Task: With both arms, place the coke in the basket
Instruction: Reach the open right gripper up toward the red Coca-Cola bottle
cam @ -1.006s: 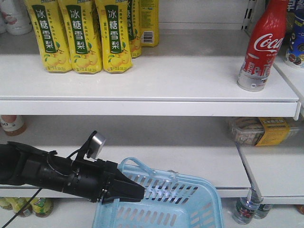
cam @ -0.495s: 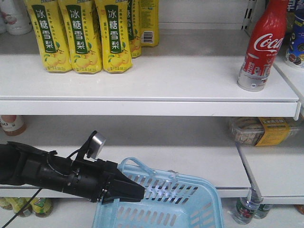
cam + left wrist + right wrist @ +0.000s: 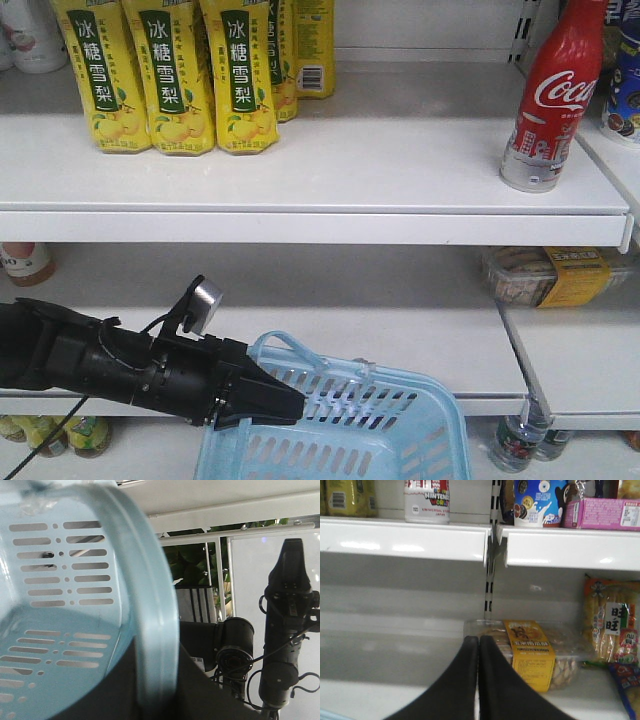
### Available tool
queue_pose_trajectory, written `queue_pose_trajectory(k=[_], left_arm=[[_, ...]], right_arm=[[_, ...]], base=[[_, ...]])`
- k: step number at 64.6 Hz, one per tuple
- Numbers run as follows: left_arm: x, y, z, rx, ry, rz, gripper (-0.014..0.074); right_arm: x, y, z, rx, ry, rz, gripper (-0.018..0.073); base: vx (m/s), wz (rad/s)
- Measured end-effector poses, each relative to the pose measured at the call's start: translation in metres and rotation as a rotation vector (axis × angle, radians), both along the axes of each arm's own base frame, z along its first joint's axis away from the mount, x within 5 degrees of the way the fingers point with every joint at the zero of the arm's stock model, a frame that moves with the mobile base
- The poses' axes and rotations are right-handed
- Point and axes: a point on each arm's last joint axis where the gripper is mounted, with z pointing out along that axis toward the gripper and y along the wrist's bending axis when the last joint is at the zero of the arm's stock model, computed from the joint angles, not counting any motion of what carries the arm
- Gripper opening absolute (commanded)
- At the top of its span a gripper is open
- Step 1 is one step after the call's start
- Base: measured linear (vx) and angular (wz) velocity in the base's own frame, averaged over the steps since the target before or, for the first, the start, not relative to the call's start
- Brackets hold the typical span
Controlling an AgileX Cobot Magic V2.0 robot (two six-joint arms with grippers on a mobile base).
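Little differs from a second ago. The left tool [image 3: 287, 405] apparently stays clamped on the basket [image 3: 400, 440] rim; the right tool [image 3: 479, 641] is closed, empty. The coke [image 3: 550, 100] awaits pickup.

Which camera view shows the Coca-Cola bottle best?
The exterior front-facing view: the coke stands upright on the upper shelf, at the right. The right wrist view catches only its lower band at the top edge. The left wrist view shows none of it, mostly the basket.
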Motion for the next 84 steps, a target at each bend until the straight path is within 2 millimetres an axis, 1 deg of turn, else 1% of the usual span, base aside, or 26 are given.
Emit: queue_pose_trajectory(k=[7,14,15,21,26,32,38,48,57,65,72,79,84], left_arm=[[0.0,0.0,0.0,-0.001,0.0,-0.001,-0.0006],[0.0,0.0,0.0,-0.001,0.0,-0.001,-0.0006],[0.0,0.0,0.0,-0.001,0.0,-0.001,-0.0006],[0.0,0.0,0.0,-0.001,-0.001,-0.001,-0.0006],[0.0,0.0,0.0,-0.001,-0.001,-0.001,-0.0006],[0.0,0.0,0.0,-0.001,-0.001,-0.001,-0.0006],[0.0,0.0,0.0,-0.001,-0.001,-0.001,-0.0006],[0.0,0.0,0.0,-0.001,-0.001,0.0,-0.0006],[0.0,0.0,0.0,-0.001,-0.001,0.0,-0.0006],[0.0,0.0,0.0,-0.001,-0.001,0.0,-0.0006],[0.0,0.0,0.0,-0.001,-0.001,0.0,-0.0006],[0.0,0.0,0.0,-0.001,-0.001,0.0,-0.0006],[0.0,0.0,0.0,-0.001,-0.001,0.0,-0.0006]], right_arm=[[-0.001,0.0,0.005,0.028,-0.008,0.002,-0.0009],[-0.006,0.0,0.031,0.045,-0.04,0.002,-0.0009],[-0.007,0.0,0.038,0.045,-0.054,0.002,-0.0009],[-0.01,-0.001,0.066,0.041,-0.068,0.0,-0.0009],[-0.008,-0.001,0.083,0.024,-0.013,-0.009,-0.0009],[0.0,-0.002,0.094,0.002,0.09,-0.02,-0.0009],[0.01,-0.002,0.098,-0.006,0.158,-0.025,-0.0009],[0.021,-0.001,0.096,-0.01,0.215,-0.025,-0.0009],[0.027,-0.001,0.096,-0.01,0.211,-0.022,-0.0008],[0.028,0.0,0.098,0.009,0.194,-0.016,0.0006],[0.028,0.001,0.098,0.05,0.196,-0.007,0.005],[0.028,0.001,0.098,0.068,0.193,-0.002,0.012],[0.028,0.001,0.099,0.069,0.186,-0.002,0.0187]], base=[[0.0,0.0],[0.0,0.0],[0.0,0.0],[0.0,0.0],[0.0,0.0],[0.0,0.0],[0.0,0.0],[0.0,0.0],[0.0,0.0],[0.0,0.0],[0.0,0.0],[0.0,0.0],[0.0,0.0]])
